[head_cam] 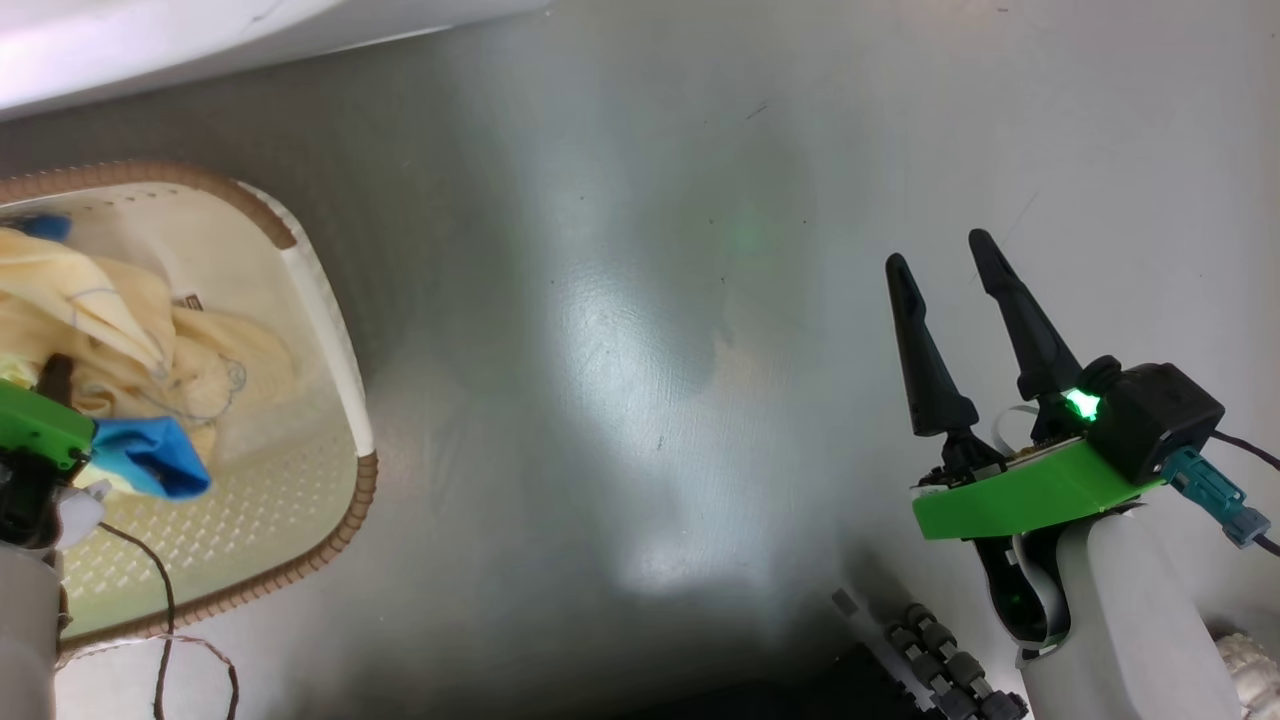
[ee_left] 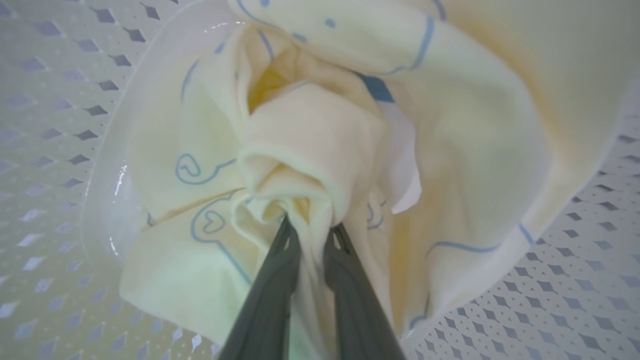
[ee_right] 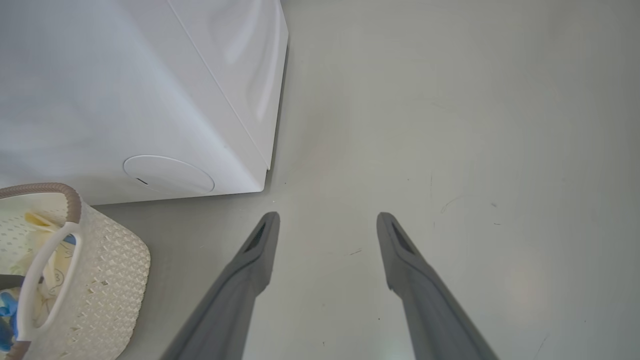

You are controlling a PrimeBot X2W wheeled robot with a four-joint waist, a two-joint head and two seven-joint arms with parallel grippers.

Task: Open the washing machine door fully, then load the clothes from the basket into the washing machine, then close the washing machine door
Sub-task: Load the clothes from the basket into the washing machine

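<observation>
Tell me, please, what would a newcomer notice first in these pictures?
The cream-yellow clothes with blue drawings stand out most, bunched in the basket at the left, where the left gripper has its jaws pinched on a fold. At the lower right, the right gripper hangs with jaws wide open over the glossy grey floor. The white washing machine stands close beside the basket.

Readable text: none is showing clearly.
Small tag (head_cam: 188,300): lying inside the basket (head_cam: 322,320) beside the clothes (head_cam: 110,320), it is showing dark marks, perhaps print, too small to read.
Clothes print: blue line drawings with heart shapes are showing, not letters.
</observation>
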